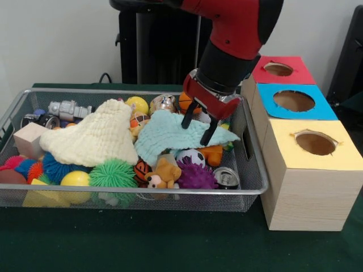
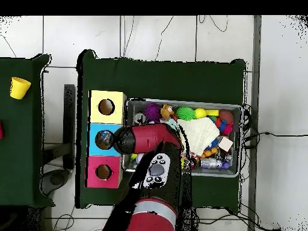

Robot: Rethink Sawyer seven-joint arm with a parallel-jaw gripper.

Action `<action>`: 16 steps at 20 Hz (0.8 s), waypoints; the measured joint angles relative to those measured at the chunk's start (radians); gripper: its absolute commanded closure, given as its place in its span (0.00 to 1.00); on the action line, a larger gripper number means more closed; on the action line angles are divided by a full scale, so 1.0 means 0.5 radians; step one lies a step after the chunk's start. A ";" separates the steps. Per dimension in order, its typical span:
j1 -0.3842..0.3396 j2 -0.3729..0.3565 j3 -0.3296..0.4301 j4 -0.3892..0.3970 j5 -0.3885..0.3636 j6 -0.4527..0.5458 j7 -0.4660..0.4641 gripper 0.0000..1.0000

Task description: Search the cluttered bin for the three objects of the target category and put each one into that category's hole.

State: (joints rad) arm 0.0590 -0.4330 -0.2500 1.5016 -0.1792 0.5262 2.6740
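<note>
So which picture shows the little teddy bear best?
The front view: the teddy bear sits plainly at the bin's near edge, face and ears clear. The overhead view shows it only as a tiny brown blob beside the purple ball.

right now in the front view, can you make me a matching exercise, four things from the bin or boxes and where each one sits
Things:
1. teddy bear
2. cream cloth
3. soda can
4. yellow-topped box

Places:
A. outside the bin, nearest the camera of the three boxes
B. bin's near right corner
C. draped over toys in the bin's left half
D. near wall of the bin, beside the purple spiky ball

Pairs: 1-D, 2-C, 3-B, 4-A
</note>
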 measured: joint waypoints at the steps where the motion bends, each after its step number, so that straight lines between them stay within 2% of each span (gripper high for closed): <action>1: -0.005 0.006 0.004 0.010 0.000 0.000 0.000 0.00; 9: -0.075 0.104 0.042 0.050 -0.057 -0.001 0.000 0.00; 16: -0.185 0.105 0.100 0.043 -0.141 -0.002 0.000 0.00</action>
State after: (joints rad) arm -0.0334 -0.3804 -0.2002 1.5231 -0.2496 0.5254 2.6740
